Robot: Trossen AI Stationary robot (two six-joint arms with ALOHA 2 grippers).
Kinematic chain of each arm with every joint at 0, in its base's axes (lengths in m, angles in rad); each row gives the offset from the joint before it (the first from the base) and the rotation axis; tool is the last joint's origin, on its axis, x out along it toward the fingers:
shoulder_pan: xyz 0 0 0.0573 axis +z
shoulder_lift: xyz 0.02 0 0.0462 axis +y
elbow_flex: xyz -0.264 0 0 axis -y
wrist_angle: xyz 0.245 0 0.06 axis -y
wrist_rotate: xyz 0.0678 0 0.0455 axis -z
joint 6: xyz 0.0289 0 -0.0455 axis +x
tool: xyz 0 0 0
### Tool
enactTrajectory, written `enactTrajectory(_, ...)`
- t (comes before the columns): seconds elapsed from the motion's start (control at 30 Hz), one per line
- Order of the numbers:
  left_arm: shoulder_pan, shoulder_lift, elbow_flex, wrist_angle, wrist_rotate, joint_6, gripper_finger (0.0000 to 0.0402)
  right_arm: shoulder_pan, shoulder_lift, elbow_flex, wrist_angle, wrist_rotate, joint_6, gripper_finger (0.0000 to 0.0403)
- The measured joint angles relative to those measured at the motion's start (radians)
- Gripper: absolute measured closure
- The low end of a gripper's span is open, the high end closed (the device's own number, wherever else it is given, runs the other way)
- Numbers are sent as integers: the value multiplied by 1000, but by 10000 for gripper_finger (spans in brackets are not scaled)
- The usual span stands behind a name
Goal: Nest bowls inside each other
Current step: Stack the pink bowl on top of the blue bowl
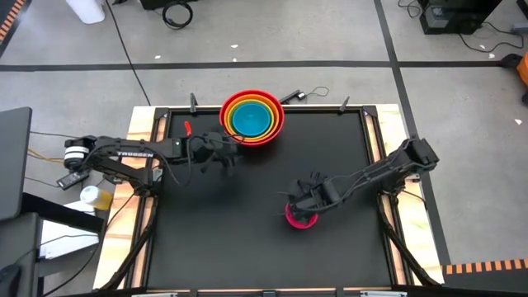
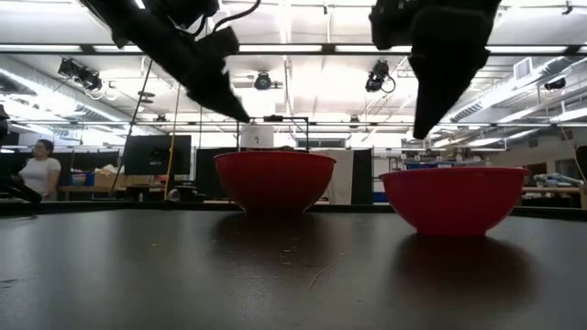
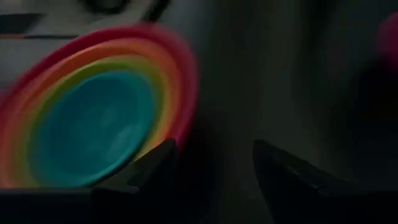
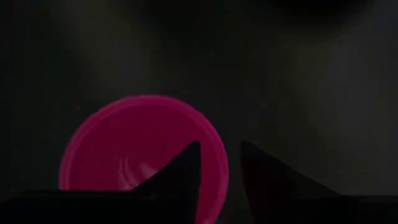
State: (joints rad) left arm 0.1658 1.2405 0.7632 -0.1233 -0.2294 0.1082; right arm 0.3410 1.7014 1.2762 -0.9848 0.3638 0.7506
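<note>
Four bowls [image 1: 252,117] sit nested; the pink bowl [image 1: 299,216] stands apart, empty.

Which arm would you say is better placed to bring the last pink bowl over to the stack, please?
The right. Its gripper sits directly over the pink bowl, fingers straddling its rim. The left gripper waits open beside the nested stack, away from the pink bowl.

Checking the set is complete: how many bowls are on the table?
5. Red, orange, yellow-green and blue sit nested at the table's far edge; the pink bowl stands alone under the right gripper.
</note>
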Motion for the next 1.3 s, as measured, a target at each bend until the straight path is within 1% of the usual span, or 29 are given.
enactTrajectory(0.07, -1, 16, 0, 66, 161, -16, 186, -12, -2, 0, -41, -36, 56, 274)
enactTrajectory(0.13, -15, 46, -5, 171, 318, -28, 186, -23, -2, -3, -86, -47, 108, 264)
enactTrajectory(0.2, -33, 82, -15, 253, 403, -44, 186, -33, -2, -15, -128, -32, 146, 252)
enactTrajectory(0.23, -44, 103, -16, 289, 422, -56, 186, -38, -2, -24, -137, -30, 147, 247)
enactTrajectory(0.4, -103, 214, -15, 449, 429, -82, 186, -51, -2, -78, -113, -123, 114, 241)
enactTrajectory(0.5, -135, 286, -16, 535, 429, -81, 186, -55, -2, -110, -81, -156, 109, 241)
enactTrajectory(0.67, -159, 380, -16, 669, 429, -86, 186, -55, -2, -132, -81, -182, 111, 241)
enactTrajectory(0.73, -159, 409, -16, 717, 429, -118, 186, -52, -6, -132, -77, -186, 111, 241)
enactTrajectory(0.8, -159, 440, -16, 776, 430, -159, 186, -48, -20, -132, -84, -213, 107, 241)
enactTrajectory(0.9, -159, 506, -16, 899, 430, -252, 186, -44, -69, -133, -131, -253, 88, 242)
enactTrajectory(0.97, -159, 560, -16, 1007, 430, -310, 186, -42, -120, -133, -155, -245, 91, 245)
enactTrajectory(1.07, -159, 637, -11, 1142, 430, -354, 186, -36, -210, -133, -148, -196, 117, 252)
enactTrajectory(1.17, -159, 698, 24, 1150, 430, -373, 186, -22, -297, -136, -119, -128, 159, 262)
enactTrajectory(1.3, -179, 787, 118, 1115, 432, -449, 186, -12, -376, -158, -101, -6, 248, 270)
